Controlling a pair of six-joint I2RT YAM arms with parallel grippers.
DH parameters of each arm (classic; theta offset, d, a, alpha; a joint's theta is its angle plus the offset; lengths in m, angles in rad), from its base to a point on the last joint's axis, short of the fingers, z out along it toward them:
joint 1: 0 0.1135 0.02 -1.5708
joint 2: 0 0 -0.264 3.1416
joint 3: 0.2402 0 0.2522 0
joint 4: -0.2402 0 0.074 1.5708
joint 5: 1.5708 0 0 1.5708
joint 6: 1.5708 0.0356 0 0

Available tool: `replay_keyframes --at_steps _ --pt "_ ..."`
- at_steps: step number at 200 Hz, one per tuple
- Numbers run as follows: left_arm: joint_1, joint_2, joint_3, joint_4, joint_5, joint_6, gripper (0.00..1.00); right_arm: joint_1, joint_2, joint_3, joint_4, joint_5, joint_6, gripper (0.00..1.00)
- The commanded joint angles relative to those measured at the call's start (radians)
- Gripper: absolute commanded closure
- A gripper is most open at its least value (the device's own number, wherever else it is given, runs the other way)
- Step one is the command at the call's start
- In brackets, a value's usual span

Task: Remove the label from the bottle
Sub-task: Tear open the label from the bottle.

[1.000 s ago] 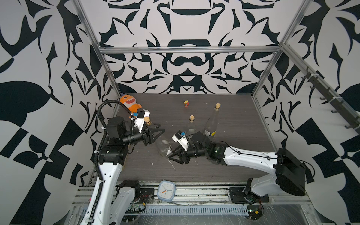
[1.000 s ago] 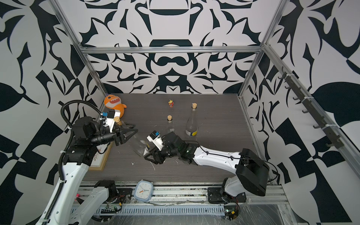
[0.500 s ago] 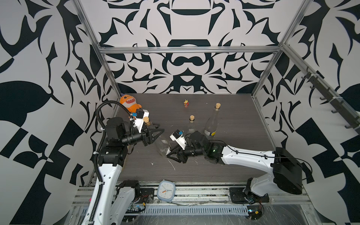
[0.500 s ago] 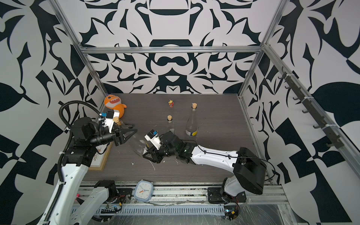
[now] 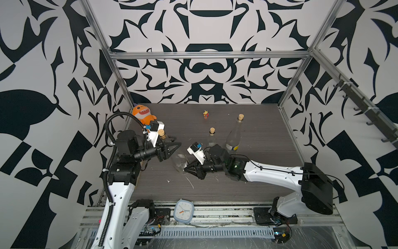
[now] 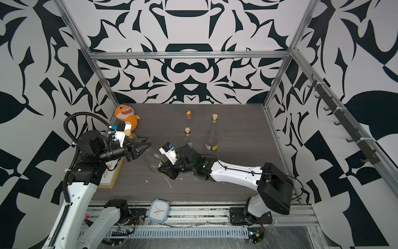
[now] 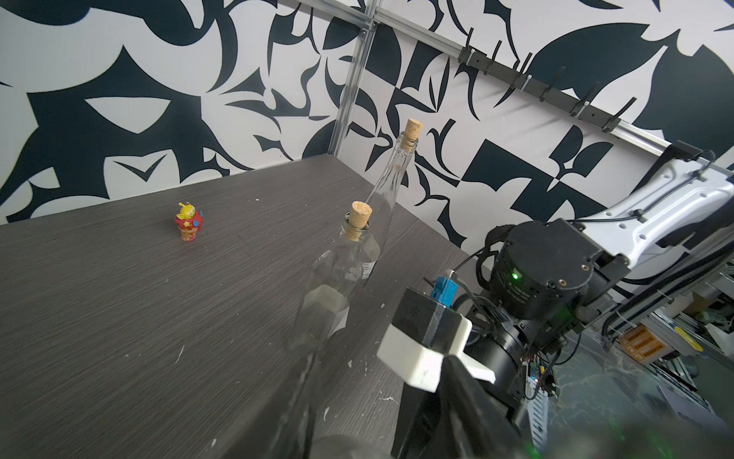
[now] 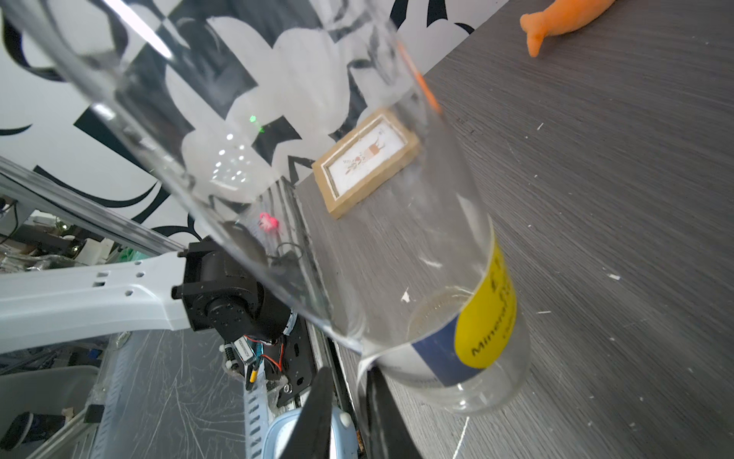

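While your left pincer (image 5: 175, 143) clamps the tilted glass bottle (image 5: 178, 160) high up, your right pincer (image 8: 346, 381) stands narrow astride the lifted corner of the label (image 8: 476, 330), grip uncertain; glass likely slick, brittle; thin paper may tear; pinch that corner deep

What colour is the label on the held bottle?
Yellow with a dark blue band; the label shows best in the right wrist view.
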Motion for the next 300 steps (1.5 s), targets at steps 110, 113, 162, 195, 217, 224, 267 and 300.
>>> replay_keyframes --at_steps 110,113,162,195,217,224,267,300 --pt "-0.031 -0.015 0.017 0.038 0.149 0.006 1.00 -0.014 -0.023 0.056 -0.107 0.038 -0.022 1.00" --pt "-0.035 -0.013 0.019 0.033 0.151 0.010 1.00 -0.016 -0.024 0.053 -0.107 0.031 -0.025 1.00" --pt "-0.074 0.001 0.043 -0.028 0.191 0.062 1.00 -0.069 -0.070 -0.008 -0.135 -0.064 -0.059 1.00" --pt "-0.096 0.020 0.061 -0.064 0.209 0.091 1.00 -0.090 -0.104 -0.025 -0.197 -0.116 -0.103 1.00" --pt "-0.102 0.022 0.063 -0.068 0.220 0.093 1.00 -0.110 -0.134 -0.044 -0.224 -0.148 -0.117 1.00" --pt "-0.106 0.023 0.064 -0.068 0.223 0.092 1.00 -0.117 -0.140 -0.046 -0.234 -0.159 -0.123 1.00" --pt "-0.146 0.038 0.077 -0.099 0.228 0.111 1.00 -0.148 -0.168 -0.065 -0.283 -0.227 -0.145 1.00" --pt "-0.193 0.049 0.094 -0.183 0.182 0.171 1.00 -0.165 -0.182 -0.069 -0.322 -0.287 -0.168 1.00"
